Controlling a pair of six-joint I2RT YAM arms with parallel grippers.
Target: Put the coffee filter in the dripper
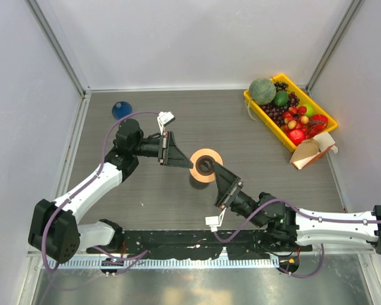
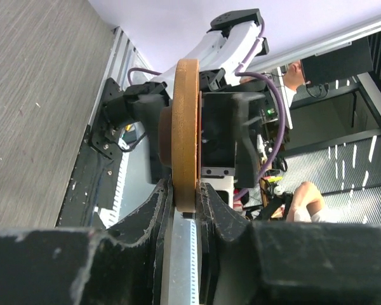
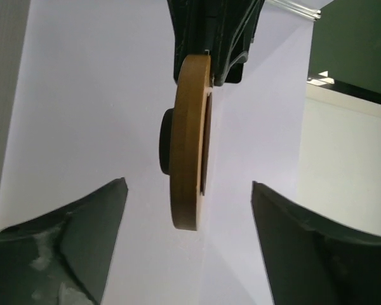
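Right hand: your right hand (image 1: 216,171) reaches in from the near right corner of the table (image 1: 260,165) to around its middle. In its own wrist view the hand (image 3: 188,184) is spread wide and grips nothing.
Right fingers: one finger (image 3: 82,235) stands on each side of the orange-brown ring (image 3: 189,140), and neither touches it.
Orange-brown ring: the ring (image 1: 206,165), which appears to be the coffee filter, is held up over the middle of the table between your two hands. Both wrist views show it edge-on, with a dark round part at its centre.
Left hand: your left hand (image 1: 189,159) comes in from the near left corner. In its wrist view the hand (image 2: 185,197) is closed on the ring's rim (image 2: 185,127), with a finger pressed against each face.
Folded paper: a tan folded paper piece (image 1: 308,151) lies by the right edge of the table, just on the near side of the yellow tray. You cannot make out its exact shape from above. It is well apart from both hands.
Dripper: the dark blue dripper (image 1: 121,110) stands near the far left corner, beyond your left arm and well apart from the filter.
Yellow tray: the tray (image 1: 267,123) sits in the far right corner, holding a melon (image 1: 262,91) and mixed small fruit.
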